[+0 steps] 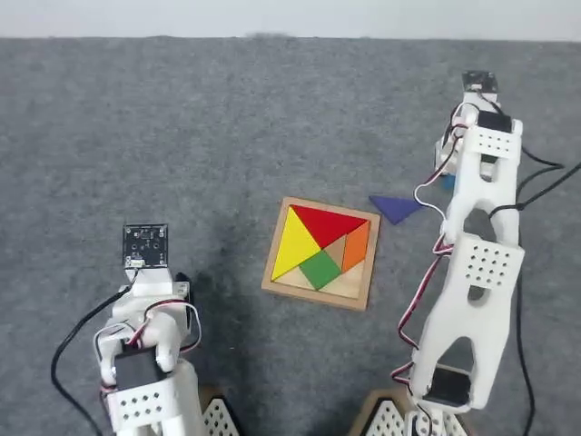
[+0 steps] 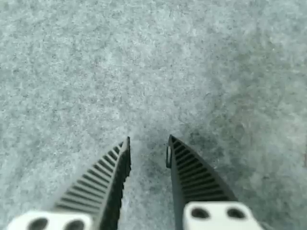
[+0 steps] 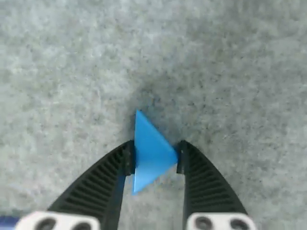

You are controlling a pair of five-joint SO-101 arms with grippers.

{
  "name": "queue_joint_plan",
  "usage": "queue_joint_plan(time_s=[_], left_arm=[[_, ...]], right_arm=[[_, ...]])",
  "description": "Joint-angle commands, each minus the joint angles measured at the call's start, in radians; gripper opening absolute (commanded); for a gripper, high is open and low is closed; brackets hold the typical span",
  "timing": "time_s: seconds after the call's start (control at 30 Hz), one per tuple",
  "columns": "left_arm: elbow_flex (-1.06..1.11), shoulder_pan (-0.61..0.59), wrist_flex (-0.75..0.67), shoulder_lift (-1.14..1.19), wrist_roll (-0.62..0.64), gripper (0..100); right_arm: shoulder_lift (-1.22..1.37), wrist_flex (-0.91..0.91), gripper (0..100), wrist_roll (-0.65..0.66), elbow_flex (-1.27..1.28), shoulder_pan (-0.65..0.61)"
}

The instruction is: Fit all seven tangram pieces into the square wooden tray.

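Gripping a small light-blue triangular piece (image 3: pixel 149 146) in the right pincer (image 3: pixel 154 154) over the grey felt table (image 1: pixel 182 136); left pincer (image 2: pixel 147 144) parted, empty. Near the square wooden tray (image 1: pixel 371 263), a dark-blue triangle (image 1: pixel 395 208).

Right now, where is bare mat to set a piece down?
Free: the mat beyond the tray, and between tray and left gripper. Crowded: right of the tray, with the purple triangle and right gripper gripping the blue triangle.

Grey felt table (image 1: pixel 182 136) carries the wooden tray (image 1: pixel 349 284) (partly filled), a purple triangle (image 1: pixel 396 208) beside it.
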Motion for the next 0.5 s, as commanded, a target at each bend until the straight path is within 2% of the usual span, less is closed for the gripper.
queue_joint_plan(time_s=[0.0, 0.23, 0.37, 0.47], left_arm=[[-0.008, -0.003, 0.006, 0.002, -0.011, 12], [-0.008, -0.003, 0.006, 0.002, -0.011, 12], [-0.008, -0.003, 0.006, 0.002, -0.011, 12], [-0.008, -0.003, 0.006, 0.002, -0.011, 12]], right_arm=[[-0.004, 0.111, 6.8, 0.037, -0.014, -0.016], [-0.002, 0.453, 6.7, 0.087, -0.164, -0.059], [-0.061, 0.469, 1.3, 0.091, -0.206, -0.061], [-0.191, 0.469, 3.9, 0.094, -0.091, -0.074]])
